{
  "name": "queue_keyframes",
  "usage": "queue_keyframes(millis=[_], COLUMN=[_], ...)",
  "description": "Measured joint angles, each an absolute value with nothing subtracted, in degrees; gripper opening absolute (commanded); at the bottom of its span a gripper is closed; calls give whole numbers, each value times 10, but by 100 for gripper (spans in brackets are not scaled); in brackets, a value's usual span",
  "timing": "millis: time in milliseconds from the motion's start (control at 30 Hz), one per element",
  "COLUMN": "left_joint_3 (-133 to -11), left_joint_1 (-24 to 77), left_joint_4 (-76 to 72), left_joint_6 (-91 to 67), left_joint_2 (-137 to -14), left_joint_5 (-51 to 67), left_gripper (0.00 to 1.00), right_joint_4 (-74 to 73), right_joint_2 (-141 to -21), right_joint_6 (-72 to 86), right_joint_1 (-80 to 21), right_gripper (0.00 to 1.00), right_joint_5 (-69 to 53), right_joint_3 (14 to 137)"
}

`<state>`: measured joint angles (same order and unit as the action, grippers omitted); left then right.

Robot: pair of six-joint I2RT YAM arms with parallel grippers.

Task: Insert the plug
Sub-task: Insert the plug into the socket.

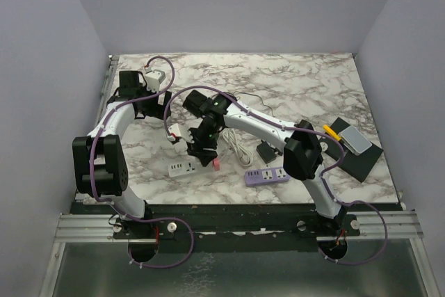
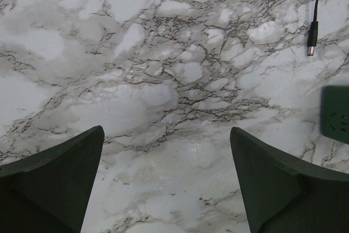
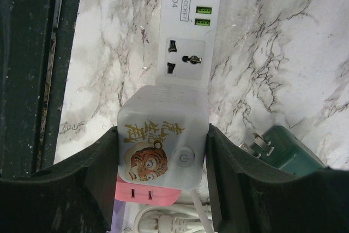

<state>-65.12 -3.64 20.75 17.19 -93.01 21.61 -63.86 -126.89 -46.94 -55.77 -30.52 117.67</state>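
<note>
Plug (image 3: 162,151) in right gripper (image 3: 162,135); tiger print wrist-only.

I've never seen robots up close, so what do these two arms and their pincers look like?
The left arm and right arm pair white tubular links with chunky black joint housings; a purple cable runs along each. The left gripper and right gripper each end in two dark, matte, wedge-shaped fingers.

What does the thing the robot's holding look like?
Look on the marble table for the white power strip with green USB ports. Right at its end, the right gripper pinches a white cube plug. It's the only one with a cartoon tiger and gold writing; the dark green plug beside it is plain.
</note>
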Motion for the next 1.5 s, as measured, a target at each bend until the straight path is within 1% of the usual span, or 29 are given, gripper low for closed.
queue_keyframes(millis=[400,1500], left_joint_3=[-651,-651], left_joint_1=[-38,-54], left_joint_4=[208,211], left_joint_6=[172,176], left_joint_2=[-930,-924], left_joint_5=[216,216], left_gripper=[99,99], right_joint_4=[-618,-507], right_joint_2=[-1267,-1198], right_joint_6=[-467,-451], right_joint_1=[-558,-567], right_gripper=[1,1], right_joint_5=[-307,-281], right_joint_3=[1136,1014])
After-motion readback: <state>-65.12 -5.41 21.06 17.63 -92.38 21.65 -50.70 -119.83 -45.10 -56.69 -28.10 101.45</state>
